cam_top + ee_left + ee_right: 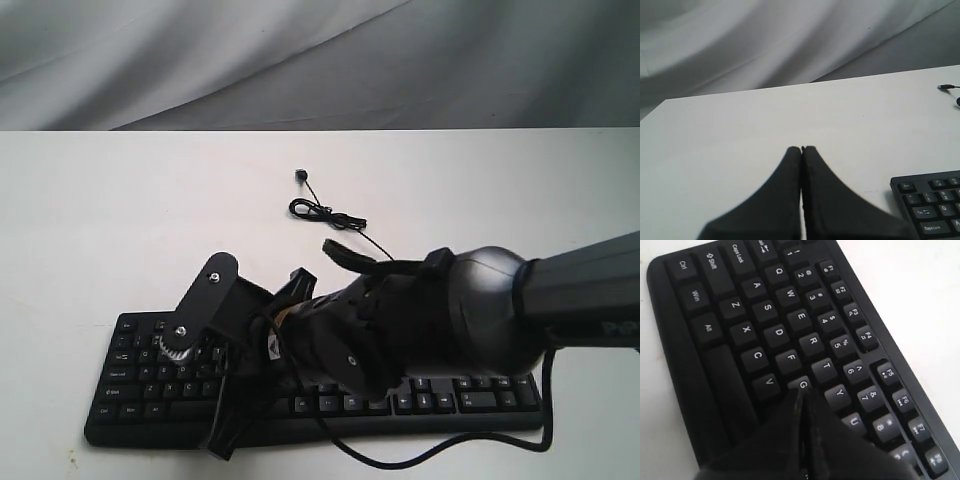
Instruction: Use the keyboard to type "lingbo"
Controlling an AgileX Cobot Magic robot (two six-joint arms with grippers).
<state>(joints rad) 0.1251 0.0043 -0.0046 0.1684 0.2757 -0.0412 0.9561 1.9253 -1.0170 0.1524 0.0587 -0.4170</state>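
Observation:
The black keyboard (470,400) lies along the table's front edge, its thin cable ending in a coil (325,213). My right arm (420,320) reaches from the right across it to its left half. In the right wrist view the right gripper (802,392) is shut with nothing in it. Its joined tips rest at the G key (802,384); whether the key is pressed down does not show. My left gripper (801,148) is shut and empty above bare table, to the left of the keyboard's Esc corner (905,186). It does not show in the exterior view.
The cable's plug (299,176) lies on the white table (120,220) behind the keyboard, and also shows in the left wrist view as a plug (945,87). A grey cloth backdrop (300,60) hangs beyond the table's far edge. A black arm cable (440,455) loops along the keyboard's front.

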